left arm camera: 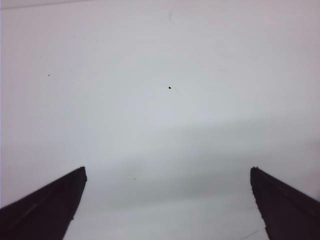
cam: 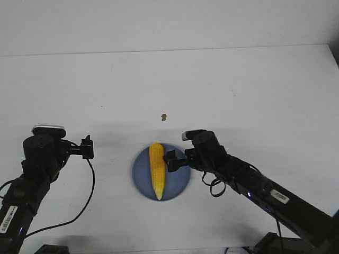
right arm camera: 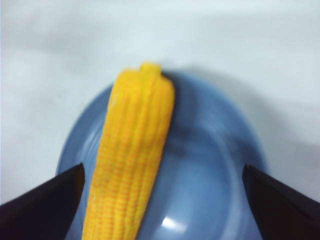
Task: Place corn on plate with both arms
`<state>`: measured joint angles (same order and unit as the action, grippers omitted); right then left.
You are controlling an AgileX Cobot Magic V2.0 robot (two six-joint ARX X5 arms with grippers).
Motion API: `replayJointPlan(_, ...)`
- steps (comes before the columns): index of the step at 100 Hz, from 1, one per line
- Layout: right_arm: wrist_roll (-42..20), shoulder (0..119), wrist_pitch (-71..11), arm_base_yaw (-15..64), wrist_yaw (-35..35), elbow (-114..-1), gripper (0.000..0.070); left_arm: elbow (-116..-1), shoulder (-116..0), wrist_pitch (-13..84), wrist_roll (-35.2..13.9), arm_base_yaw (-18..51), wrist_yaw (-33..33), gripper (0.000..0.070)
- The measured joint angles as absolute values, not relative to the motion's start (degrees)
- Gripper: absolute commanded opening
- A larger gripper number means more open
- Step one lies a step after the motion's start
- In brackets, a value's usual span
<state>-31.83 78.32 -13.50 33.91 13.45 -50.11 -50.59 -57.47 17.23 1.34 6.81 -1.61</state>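
The yellow corn (cam: 157,170) lies on the periwinkle-blue plate (cam: 142,179) near the table's front, its thick end at the far rim and its tip at the near rim. My right gripper (cam: 170,161) is open just above the plate's right side, next to the corn and not holding it. In the right wrist view the corn (right arm camera: 131,160) lies on the plate (right arm camera: 210,175) between the spread fingers (right arm camera: 50,200). My left gripper (cam: 87,147) is open and empty over bare table, left of the plate. The left wrist view shows only its two spread fingers (left arm camera: 45,205) over bare table.
A tiny brown speck (cam: 163,117) lies on the white table (cam: 222,90) beyond the plate. A small dark speck (left arm camera: 170,87) shows on the table in the left wrist view. Black cables hang from both arms near the front edge.
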Motion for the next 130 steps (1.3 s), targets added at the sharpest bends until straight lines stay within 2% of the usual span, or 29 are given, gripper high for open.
replayJointPlan(16, -27.3, 67.8, -15.1, 29.5, 4.6, -50.1, 0.0660, -50.6, -57.5, 17.3, 0.6, 6.8, -1.6, 0.0700)
replayJointPlan(46, -14.1, 46.2, -25.6, 19.1, -10.0, -50.1, 0.0660, -50.6, -56.4, 17.6, -2.4, 6.8, 0.0, 0.0700)
replayJointPlan(57, -9.8, 39.6, -29.0, 16.3, -13.4, -50.1, 0.0660, -50.5, -54.0, 17.8, -3.8, 6.8, 1.0, 0.0700)
replayJointPlan(84, -4.3, 27.0, -30.5, 15.3, -13.5, -47.6, 0.0660, -46.0, -43.4, 16.7, -5.7, 6.8, 1.4, 0.0700)
replayJointPlan(97, -3.9, 23.0, -30.6, 15.3, -13.0, -43.3, 0.0660, -41.4, -36.1, 16.1, -6.0, 6.8, 1.4, 0.0700)
replayJointPlan(111, -3.8, 18.5, -30.3, 15.3, -8.6, -36.5, 0.0660, -35.5, -27.8, 15.4, -6.2, 6.8, 1.4, 0.0700)
replayJointPlan(130, -5.0, 15.4, -27.4, 15.3, -7.2, -29.6, 0.0660, -30.9, -20.0, 16.7, -9.0, 6.8, 1.4, 0.0700)
